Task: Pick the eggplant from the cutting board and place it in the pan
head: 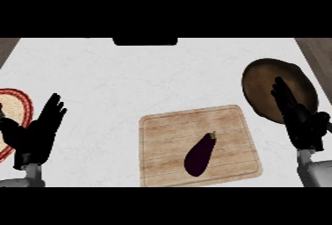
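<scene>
White, faintly mottled stone makes up the worktop in front of me, matte and flat, with a dark rectangular shape at its far edge.

At the far left a round plate with a red patterned rim and cream centre pokes in from the edge. Just beside it my left hand rests with its black fingers straight and spread, holding nothing.

Toward the middle lies the pale wooden cutting board, square with rounded corners, its grain running in straight bands. On it sits the dark purple, glossy eggplant, a long teardrop lying at a slant, green stem pointing away from me. It is untouched, so as I judge it nothing of the task is done: the grasp, the carry and the placing all remain.

To the right the round brown pan sits dull and shallow with nothing in it. My right hand hangs over its near side, fingers straight and relaxed, well apart from the eggplant.
</scene>
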Robot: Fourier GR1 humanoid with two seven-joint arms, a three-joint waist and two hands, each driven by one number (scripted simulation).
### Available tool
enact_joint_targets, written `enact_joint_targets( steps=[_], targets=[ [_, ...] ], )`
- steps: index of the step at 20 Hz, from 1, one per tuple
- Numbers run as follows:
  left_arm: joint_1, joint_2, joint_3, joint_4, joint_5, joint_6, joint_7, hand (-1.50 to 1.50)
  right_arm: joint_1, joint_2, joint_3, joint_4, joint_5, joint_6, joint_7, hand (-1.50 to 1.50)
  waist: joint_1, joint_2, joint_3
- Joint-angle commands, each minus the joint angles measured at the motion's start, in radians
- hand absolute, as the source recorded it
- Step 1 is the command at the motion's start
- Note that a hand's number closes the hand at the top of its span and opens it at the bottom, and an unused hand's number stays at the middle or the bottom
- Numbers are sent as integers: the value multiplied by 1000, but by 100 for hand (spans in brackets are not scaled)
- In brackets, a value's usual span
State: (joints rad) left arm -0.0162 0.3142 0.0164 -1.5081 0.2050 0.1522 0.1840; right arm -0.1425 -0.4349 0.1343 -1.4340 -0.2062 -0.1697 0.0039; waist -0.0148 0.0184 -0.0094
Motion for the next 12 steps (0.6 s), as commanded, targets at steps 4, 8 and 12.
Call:
enact_joint_targets(
  steps=[4, 8, 12],
  targets=[
    [-101, 4, 1, -15, -65, 10, -98, 0, 37, 106, 86, 25, -57, 122, -15, 150, 15, -17, 10],
    [-135, -22, -9, 15, -71, 8, -145, 0, 149, 123, 187, -24, 198, -121, -20, 150, -9, -22, 7],
    [-167, -20, -28, -15, -110, 46, -92, 0, 297, 56, 175, -165, 353, -279, -103, -150, -39, -30, 7]
  ],
)
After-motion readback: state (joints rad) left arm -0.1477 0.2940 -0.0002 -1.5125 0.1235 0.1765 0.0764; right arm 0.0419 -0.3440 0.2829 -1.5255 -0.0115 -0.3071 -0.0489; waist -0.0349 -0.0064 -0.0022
